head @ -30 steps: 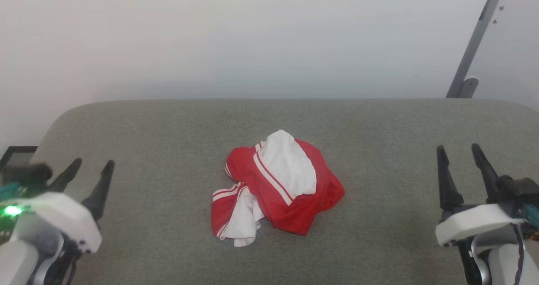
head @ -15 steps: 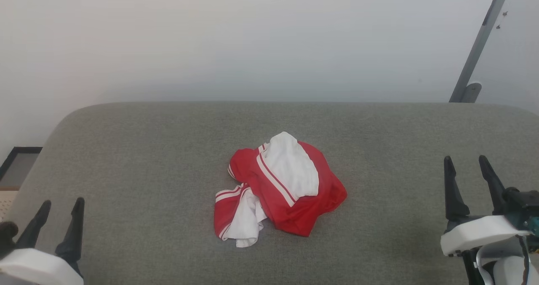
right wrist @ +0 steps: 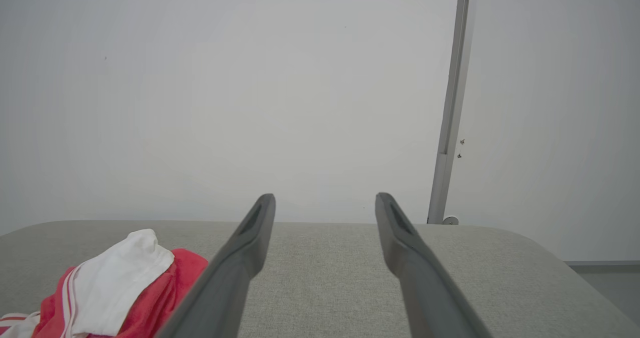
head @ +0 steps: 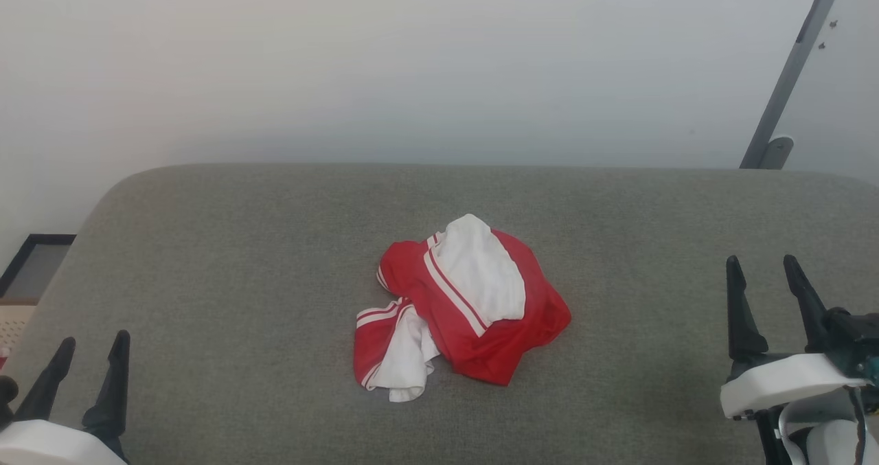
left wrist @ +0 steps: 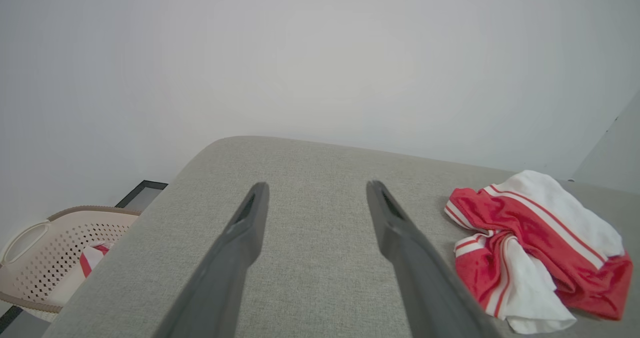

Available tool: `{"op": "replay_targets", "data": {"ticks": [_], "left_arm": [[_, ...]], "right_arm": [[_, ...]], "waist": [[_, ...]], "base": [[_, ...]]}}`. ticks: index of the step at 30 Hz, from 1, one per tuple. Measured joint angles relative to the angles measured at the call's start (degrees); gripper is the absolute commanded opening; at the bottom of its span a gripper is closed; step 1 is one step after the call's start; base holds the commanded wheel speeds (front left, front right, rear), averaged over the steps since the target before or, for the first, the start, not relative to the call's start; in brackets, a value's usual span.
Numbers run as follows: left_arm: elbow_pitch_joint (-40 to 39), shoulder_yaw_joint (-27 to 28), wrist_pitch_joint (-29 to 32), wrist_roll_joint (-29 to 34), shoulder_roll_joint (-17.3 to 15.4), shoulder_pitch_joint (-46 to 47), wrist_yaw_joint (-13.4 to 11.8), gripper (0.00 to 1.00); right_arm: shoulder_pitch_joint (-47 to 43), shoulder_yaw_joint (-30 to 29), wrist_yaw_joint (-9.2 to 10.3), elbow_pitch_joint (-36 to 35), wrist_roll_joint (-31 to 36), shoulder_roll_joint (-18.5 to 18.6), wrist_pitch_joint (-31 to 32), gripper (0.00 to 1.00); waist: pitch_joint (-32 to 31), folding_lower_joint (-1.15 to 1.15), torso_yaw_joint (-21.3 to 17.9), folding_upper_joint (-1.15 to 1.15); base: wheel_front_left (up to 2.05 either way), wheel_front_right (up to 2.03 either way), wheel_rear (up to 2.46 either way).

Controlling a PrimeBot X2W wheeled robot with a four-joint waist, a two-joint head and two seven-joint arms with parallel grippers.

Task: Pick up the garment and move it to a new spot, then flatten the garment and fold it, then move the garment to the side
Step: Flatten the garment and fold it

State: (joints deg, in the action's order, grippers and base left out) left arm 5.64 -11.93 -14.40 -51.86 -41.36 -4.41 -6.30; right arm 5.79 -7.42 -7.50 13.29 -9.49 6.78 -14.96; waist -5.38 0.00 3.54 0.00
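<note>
Pickup is not yet begun. The shirt [head: 474, 314] is found as a crumpled red-and-white bundle on the grey padded top [head: 240, 259], well apart from both claws: to the right of the left claw [head: 94, 341] and to the left of the right claw [head: 762, 262]. Both claws are spread fully and nothing is gripped. This stance is judged to keep the approach clear, so that either can be brought in.

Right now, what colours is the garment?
Red with white panels and red-and-white striped trim; the garment shows best in the head view.
</note>
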Motion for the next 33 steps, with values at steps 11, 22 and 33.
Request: {"op": "replay_targets", "data": {"ticks": [11,22,33], "left_arm": [[-1.1,-0.9,0.6,0.0,0.2,0.1,-0.3,1.0],[-1.3,-4.0,1.3,1.5,2.3,2.9,0.2,1.0],[0.2,-6.6,1.7,2.5,5.1,7.1,1.1,1.0]], "right_arm": [[0.2,3.5,0.0,0.6,-0.5,0.5,0.7,1.0],[3.3,10.1,0.0,3.4,-2.8,1.7,7.5,1.0],[7.5,16.0,-0.01,7.0,-5.9,3.7,17.5,1.0]], "waist": [[0.5,0.0,2.2,0.0],[1.4,0.0,7.3,0.0],[4.0,0.0,13.7,0.0]], "base": [[0.0,0.0,0.0],[0.0,0.0,0.0],[0.0,0.0,0.0]]}}
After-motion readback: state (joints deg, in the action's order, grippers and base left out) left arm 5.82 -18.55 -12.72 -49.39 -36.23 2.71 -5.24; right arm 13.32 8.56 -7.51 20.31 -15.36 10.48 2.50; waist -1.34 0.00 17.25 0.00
